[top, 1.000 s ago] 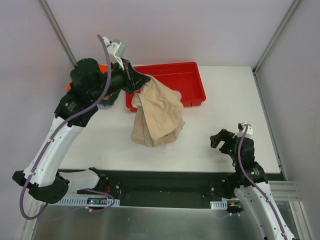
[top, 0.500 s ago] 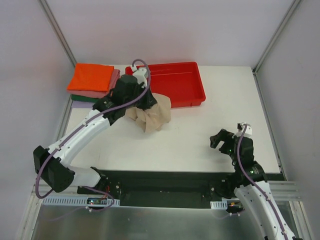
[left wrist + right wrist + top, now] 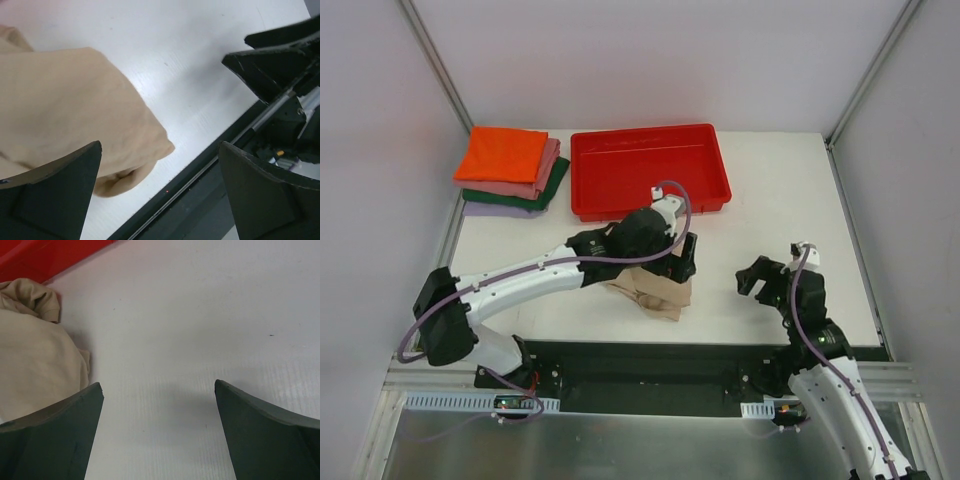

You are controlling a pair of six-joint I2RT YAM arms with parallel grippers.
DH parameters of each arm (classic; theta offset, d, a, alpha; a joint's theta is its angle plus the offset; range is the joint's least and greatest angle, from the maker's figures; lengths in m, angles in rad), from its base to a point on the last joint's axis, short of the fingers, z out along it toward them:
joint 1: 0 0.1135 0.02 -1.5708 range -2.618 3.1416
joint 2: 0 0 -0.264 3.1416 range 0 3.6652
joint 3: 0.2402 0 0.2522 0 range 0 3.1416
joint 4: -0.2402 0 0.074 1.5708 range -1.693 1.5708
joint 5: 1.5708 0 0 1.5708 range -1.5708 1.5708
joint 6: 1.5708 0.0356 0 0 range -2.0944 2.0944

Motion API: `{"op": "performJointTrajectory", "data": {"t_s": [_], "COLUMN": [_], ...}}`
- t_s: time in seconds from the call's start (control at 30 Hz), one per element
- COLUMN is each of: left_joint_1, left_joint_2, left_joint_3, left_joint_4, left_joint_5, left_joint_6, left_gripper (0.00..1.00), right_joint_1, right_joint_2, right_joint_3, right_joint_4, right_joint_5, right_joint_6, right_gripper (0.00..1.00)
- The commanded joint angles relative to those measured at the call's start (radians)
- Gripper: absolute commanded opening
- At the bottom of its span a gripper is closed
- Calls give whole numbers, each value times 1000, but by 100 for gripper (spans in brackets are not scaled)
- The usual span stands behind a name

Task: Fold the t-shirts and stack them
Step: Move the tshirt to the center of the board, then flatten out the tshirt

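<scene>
Gaping, left end effector [image 3: 159, 144] and right end effector [image 3: 158, 384] face beige t-shirt [image 3: 65, 110] outside tray [image 3: 650, 134]

The beige shirt [image 3: 660, 298] is lying crumpled in a loose heap near the front edge of the table [image 3: 770, 200]. The orange shirt [image 3: 502, 153] is resting folded atop the pink shirt [image 3: 510, 187], green shirt [image 3: 552, 185] and lavender shirt [image 3: 490, 209], all stacked at the far-left corner.

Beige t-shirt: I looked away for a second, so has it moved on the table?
Yes. The beige t-shirt has come away from the red tray, toward the near edge of the table.
</scene>
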Motion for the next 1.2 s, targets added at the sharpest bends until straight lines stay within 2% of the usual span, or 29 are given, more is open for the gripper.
{"op": "performJointTrajectory", "data": {"t_s": [0.0,0.07,0.13,0.23,0.33,0.43,0.5,0.67,0.87,0.93,1.03,1.1,1.17], "left_joint_1": [12,44,116,295,451,579,643,716,743,742,742,742,743], "left_joint_2": [-208,-311,-417,-549,-600,-559,-501,-318,-145,-106,-72,-54,-37], "left_joint_3": [-97,-215,-327,-493,-596,-633,-648,-655,-618,-606,-586,-569,-552], "left_joint_4": [-27,-65,-81,-104,-104,-76,-1,173,240,269,277,278,280], "left_joint_5": [-271,-362,-370,-308,-246,-138,-21,180,252,269,266,251,239], "left_joint_6": [-63,-131,-192,-298,-333,-327,-300,-290,-287,-281,-271,-260,-258], "left_gripper": [99,99,99,99,99,99,93,82,60,49,25,0,0], "right_joint_1": [0,7,36,143,289,443,538,728,831,851,883,906,926], "right_joint_2": [46,86,137,204,272,322,364,511,663,707,773,813,853], "right_joint_3": [11,29,47,66,69,35,24,47,78,93,121,135,142], "right_joint_4": [67,65,80,91,117,198,247,332,465,484,496,499,510], "right_joint_5": [-145,-188,-240,-232,-173,-97,-6,156,241,252,273,298,324], "right_joint_6": [-48,-60,-78,-77,-37,3,-6,-54,-91,-100,-100,-92,-83], "right_gripper": [96,96,96,96,96,98,98,99,92,91,88,87,85]}}
